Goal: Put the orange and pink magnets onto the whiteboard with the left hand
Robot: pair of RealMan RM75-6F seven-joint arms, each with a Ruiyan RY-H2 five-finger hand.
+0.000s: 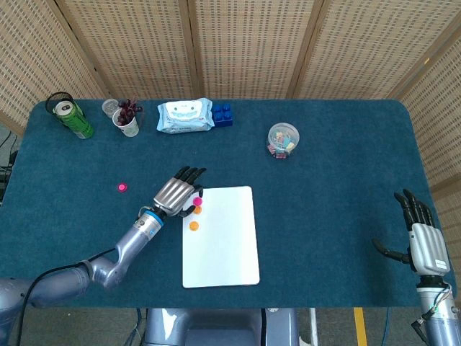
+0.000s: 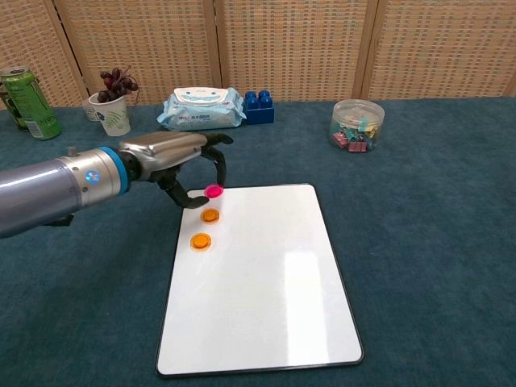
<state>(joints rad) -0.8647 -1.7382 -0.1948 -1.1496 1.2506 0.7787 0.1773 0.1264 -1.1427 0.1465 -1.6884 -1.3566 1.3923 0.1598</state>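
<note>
Presently the left hand [image 2: 179, 158] sits over the top-left corner of the whiteboard [image 2: 266, 282], pinching a pink magnet [image 2: 214, 191] between thumb and a finger; other fingers curl above it. In the chest view the magnet hangs at the board's top-left edge; whether it touches the surface cannot be told. Head view shows the same hand [image 1: 177, 194] and magnet [image 1: 197, 202] at that corner of the board [image 1: 223, 241].

Two orange magnets lie flat on the whiteboard near its left edge: upper orange magnet [image 2: 210, 216] just below the held pink one, lower orange magnet [image 2: 200, 241] a little nearer the front. In the head view the upper one is partly hidden by the hand; the lower one [image 1: 194, 225] is clear.

A second pink magnet [image 1: 122, 188] lies on the table cloth [image 1: 331, 180], well left of the board, apart from the hand. Not visible in chest view.

Right hand [image 1: 422, 238] rests near the table's front-right corner, fingers spread, holding nothing.

Along the far edge, left to right: green can [image 2: 24, 102] at the far-left corner, paper cup w/ dark sprigs [image 2: 113, 105], wet-wipes pack [image 2: 201, 109], blue block [image 2: 259, 107] touching the pack's right end, then, well apart to the right, a clear tub of clips [image 2: 357, 126]. Whiteboard lies approx. mid-table, toward the front edge.
</note>
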